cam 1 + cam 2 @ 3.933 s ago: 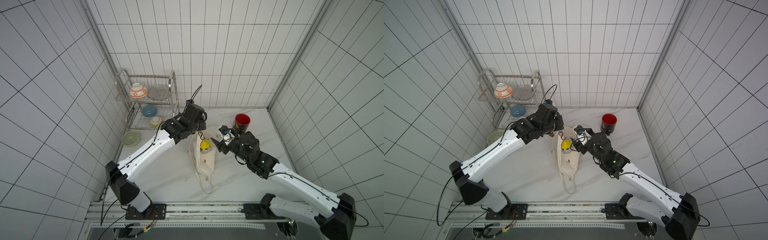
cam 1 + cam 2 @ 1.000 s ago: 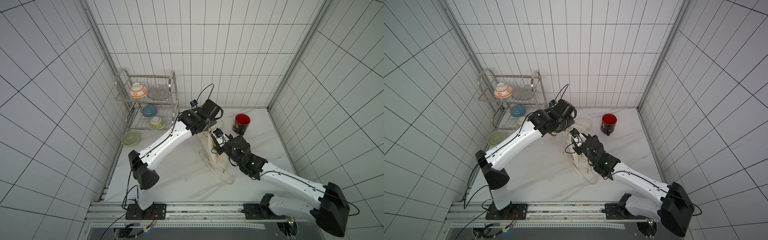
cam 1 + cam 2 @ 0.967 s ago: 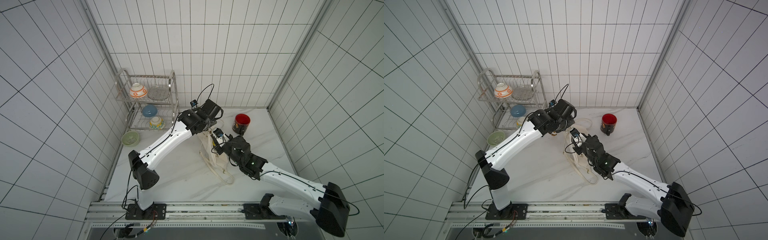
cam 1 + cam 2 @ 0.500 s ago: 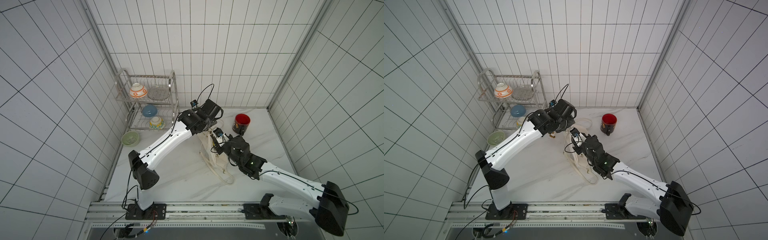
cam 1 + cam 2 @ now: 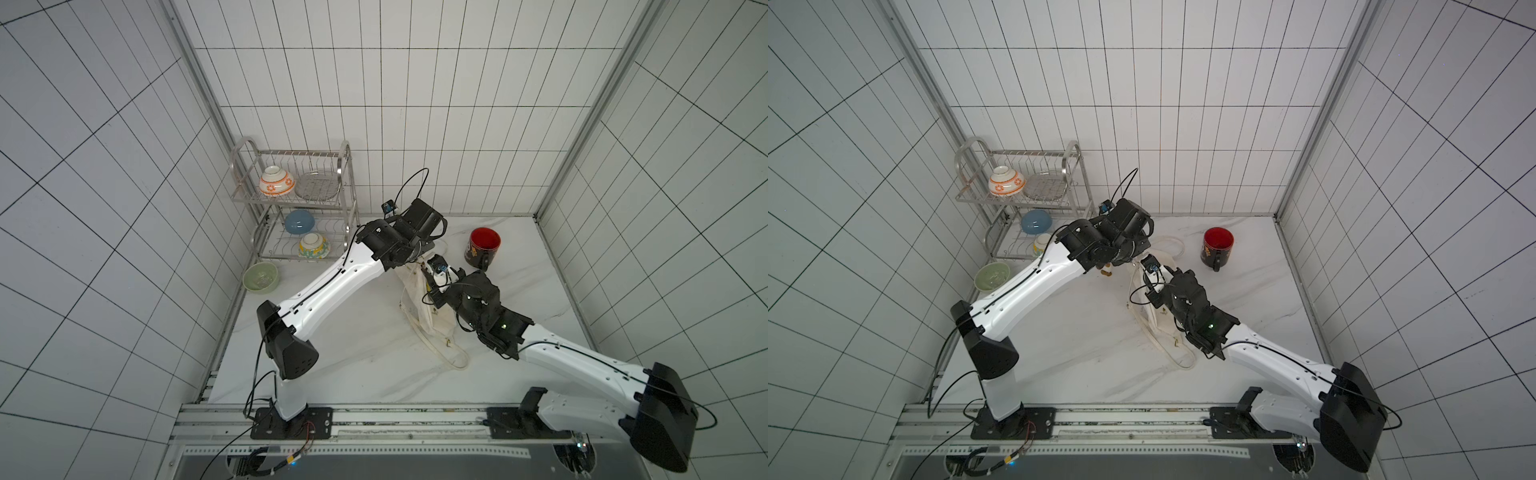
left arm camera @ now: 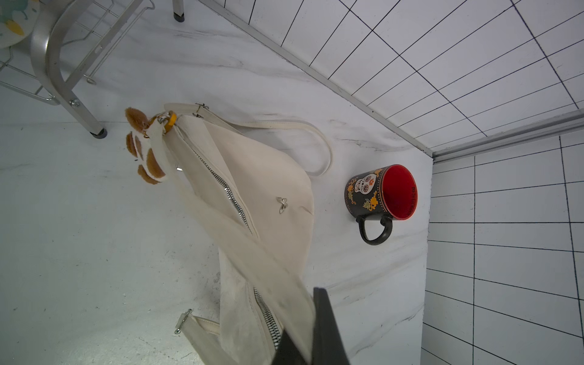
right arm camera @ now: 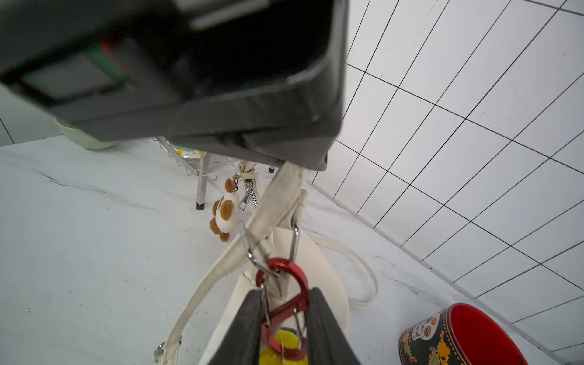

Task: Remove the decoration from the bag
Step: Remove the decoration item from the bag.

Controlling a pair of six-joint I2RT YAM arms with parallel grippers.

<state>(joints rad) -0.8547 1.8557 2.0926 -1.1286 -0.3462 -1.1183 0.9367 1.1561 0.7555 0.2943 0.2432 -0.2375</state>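
The cream bag (image 5: 415, 291) (image 6: 262, 177) lies on the marble counter, with one strap pulled up. My left gripper (image 6: 303, 328) is shut on that strap. A red S-shaped carabiner (image 7: 295, 281) hangs from a silver ring (image 7: 252, 252) on the strap. A yellow decoration (image 7: 281, 344) dangles below the carabiner. My right gripper (image 7: 284, 294) is closing on the carabiner, one finger on each side. A brown-and-white plush charm (image 6: 145, 151) (image 7: 226, 215) hangs at the bag's far end. In both top views the wrists hide the jaws.
A black mug (image 5: 484, 247) (image 6: 382, 192) with a red inside stands right of the bag, near the back wall. A steel dish rack (image 5: 299, 216) with bowls stands at the back left. A green bowl (image 5: 260, 277) sits in front of the rack.
About four seconds ago my left gripper already held the strap; since then the left arm has swung right with it. The right gripper has come in onto the carabiner. Over the last second its jaws narrowed slightly.
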